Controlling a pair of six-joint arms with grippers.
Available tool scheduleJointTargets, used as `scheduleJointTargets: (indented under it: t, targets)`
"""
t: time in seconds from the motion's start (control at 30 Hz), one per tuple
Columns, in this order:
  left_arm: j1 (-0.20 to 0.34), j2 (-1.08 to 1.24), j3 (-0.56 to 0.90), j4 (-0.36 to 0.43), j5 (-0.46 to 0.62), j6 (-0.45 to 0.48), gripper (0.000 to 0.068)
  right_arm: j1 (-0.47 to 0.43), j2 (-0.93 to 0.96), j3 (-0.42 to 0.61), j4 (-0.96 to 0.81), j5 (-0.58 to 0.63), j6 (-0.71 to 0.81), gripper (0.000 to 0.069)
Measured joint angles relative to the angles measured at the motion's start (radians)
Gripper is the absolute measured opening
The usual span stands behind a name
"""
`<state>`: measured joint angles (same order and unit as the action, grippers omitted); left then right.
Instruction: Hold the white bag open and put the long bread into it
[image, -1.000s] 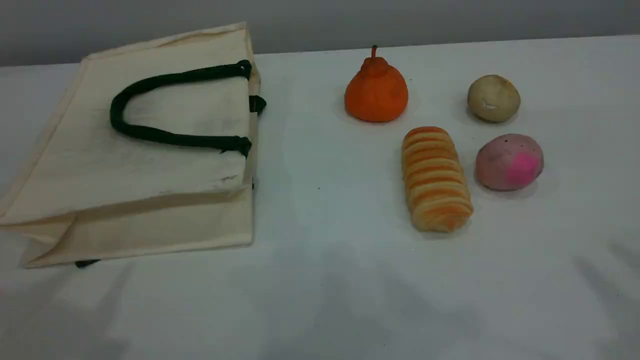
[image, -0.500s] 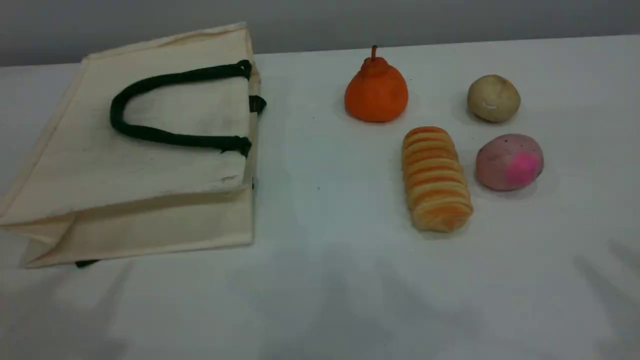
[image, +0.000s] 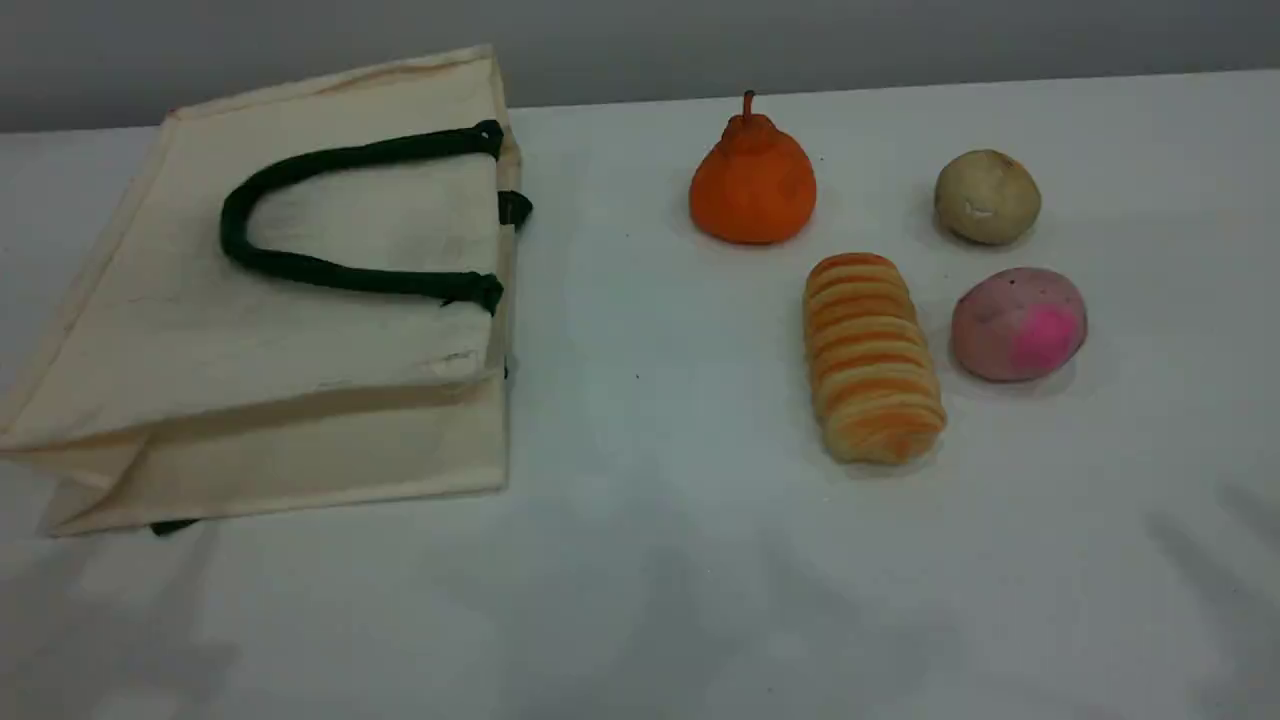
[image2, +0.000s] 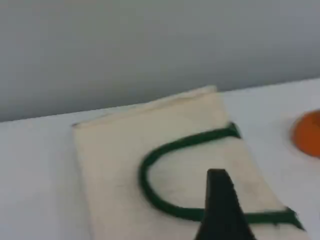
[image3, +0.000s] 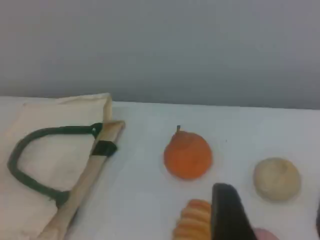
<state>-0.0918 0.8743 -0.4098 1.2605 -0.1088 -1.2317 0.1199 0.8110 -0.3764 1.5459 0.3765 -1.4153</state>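
Note:
The white bag (image: 300, 330) lies flat on the left of the table, its mouth facing right and its dark green handle (image: 240, 215) resting on top. The long bread (image: 872, 360), golden-orange with pale ridges, lies lengthwise right of centre. Neither arm shows in the scene view. In the left wrist view a dark fingertip (image2: 218, 200) hangs above the bag (image2: 125, 165) and its handle (image2: 150, 160), holding nothing. In the right wrist view a dark fingertip (image3: 227, 210) hovers just right of the bread's end (image3: 192, 220), with a second dark tip at the right edge, and nothing held.
An orange pear-shaped fruit (image: 752, 185) stands behind the bread. A round beige bun (image: 987, 197) and a pink-spotted bun (image: 1018, 323) sit to its right. The white table (image: 640, 560) ends at a grey wall behind.
The bag and the food items have not moved. Only the faint shadows on the near part of the table have shifted slightly.

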Motion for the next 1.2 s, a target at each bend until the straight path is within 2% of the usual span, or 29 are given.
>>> scheduleJointTargets:
  t: [0.07, 0.17, 0.27, 0.47, 0.57, 0.67, 0.77, 0.9, 1.03, 1.1, 1.2]
  targets:
    - [0.0, 0.0, 0.0, -0.182, 0.055, 0.155, 0.0417, 0.0, 0.0, 0.0, 0.0, 0.0, 0.0, 0.0337]
    - [0.0, 0.0, 0.0, -0.469, 0.109, 0.449, 0.0417, 0.0, 0.0, 0.0, 0.0, 0.0, 0.0, 0.0337]
    - [0.0, 0.0, 0.0, -0.772, 0.12, 0.769, 0.0417, 0.0, 0.0, 0.0, 0.0, 0.0, 0.0, 0.0337]
    - [-0.001, 0.0, 0.0, -1.325, 0.137, 1.353, 0.0417, 0.0, 0.0, 0.0, 0.0, 0.0, 0.0, 0.0337]
    - [-0.001, 0.0, 0.0, -1.54, 0.152, 1.59, 0.0417, 0.0, 0.0, 0.0, 0.0, 0.0, 0.0, 0.0337]
    - [-0.019, 0.0, -0.009, -1.684, 0.176, 1.757, 0.0417, 0.0, 0.0, 0.0, 0.0, 0.0, 0.0, 0.0337]
    - [-0.033, 0.0, -0.012, -1.76, 0.184, 1.854, 0.0417, 0.0, 0.0, 0.0, 0.0, 0.0, 0.0, 0.0337]
    - [-0.033, 0.0, -0.012, -1.755, 0.22, 1.878, 0.0417, 0.0, 0.0, 0.0, 0.0, 0.0, 0.0, 0.0337]
    - [-0.033, 0.001, -0.028, -1.619, 0.239, 1.771, 0.0417, 0.0, 0.0, 0.0, 0.0, 0.0, 0.0, 0.0337]
    - [-0.034, 0.001, -0.054, -1.518, 0.253, 1.666, 0.0417, 0.0, 0.0, 0.0, 0.0, 0.0, 0.0, 0.0337]
    - [-0.034, 0.001, -0.094, -1.44, 0.297, 1.54, 0.0417, 0.0, 0.0, 0.0, 0.0, 0.0, 0.0, 0.0337]
